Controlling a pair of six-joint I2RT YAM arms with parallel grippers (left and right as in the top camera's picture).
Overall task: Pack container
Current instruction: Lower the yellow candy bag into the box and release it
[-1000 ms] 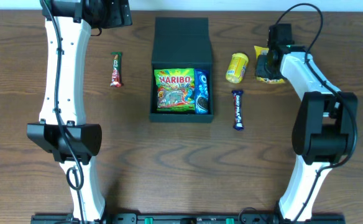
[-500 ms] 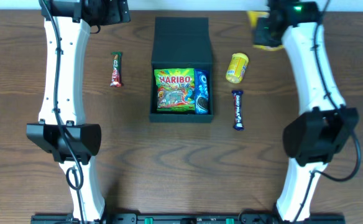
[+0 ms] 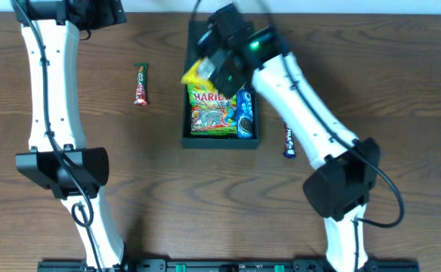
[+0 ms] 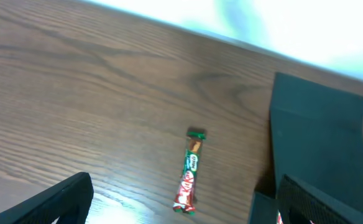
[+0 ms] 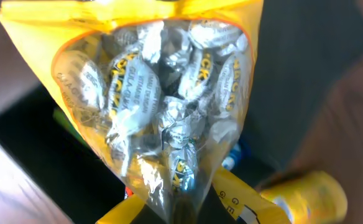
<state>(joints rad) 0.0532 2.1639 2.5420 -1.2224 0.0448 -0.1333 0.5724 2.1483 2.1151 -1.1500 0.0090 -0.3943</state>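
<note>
So the right end effector (image 3: 214,66) swung over above the container (image 3: 220,142), gripping the yellow candy bag (image 3: 194,73); the left end effector (image 4: 184,219) is spread wide.

The left arm (image 3: 50,83) stretches straight toward the table's far edge, and the left gripper (image 3: 103,10) has its fingers (image 4: 57,199) spread wide. The right arm (image 3: 296,98) reaches diagonally leftward, with the right gripper (image 3: 219,59) clamped on a yellow bag (image 5: 163,124).

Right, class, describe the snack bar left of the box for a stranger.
Find the dark box on the wooden table. Left of it, apart, lies a thin bar. Its wrapper is red and green; the bar right of the box is dark blue.
</note>
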